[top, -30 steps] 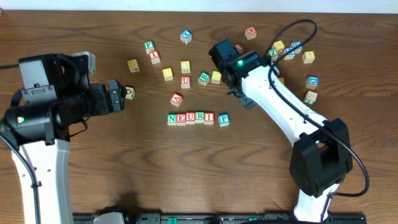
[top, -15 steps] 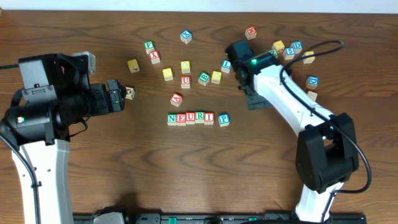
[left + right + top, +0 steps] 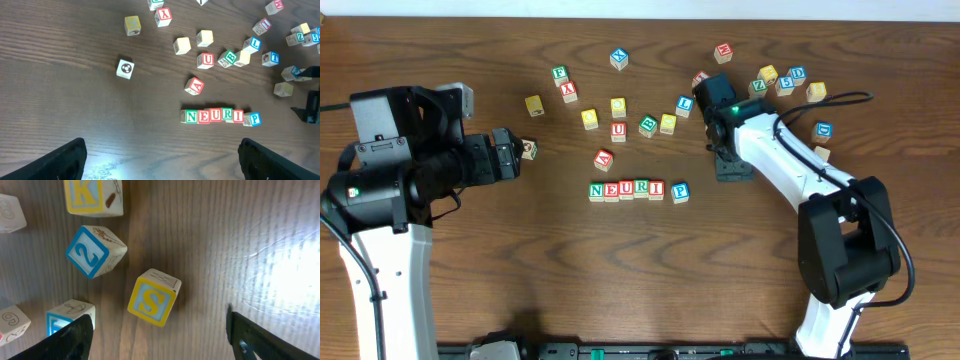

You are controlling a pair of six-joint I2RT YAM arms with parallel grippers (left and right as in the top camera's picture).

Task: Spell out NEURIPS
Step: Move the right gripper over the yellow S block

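The right gripper (image 3: 160,341) hung wide open over the table (image 3: 225,240), its dark fingers (image 3: 70,340) at the frame's lower corners. The yellow-faced S cube (image 3: 152,302) lay loose between them and a little ahead, touching neither. Seen from overhead, the right arm (image 3: 775,160) stretched across scattered cubes (image 3: 667,123), apart from the N-E-U-R-I row (image 3: 625,189), with the P cube (image 3: 680,191) just beside its I end. In its own wrist view, the left gripper (image 3: 160,160) stood wide and empty, the row lying ahead near mid-frame.

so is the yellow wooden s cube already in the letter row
No, the wooden cube row ends at the blue P cube.
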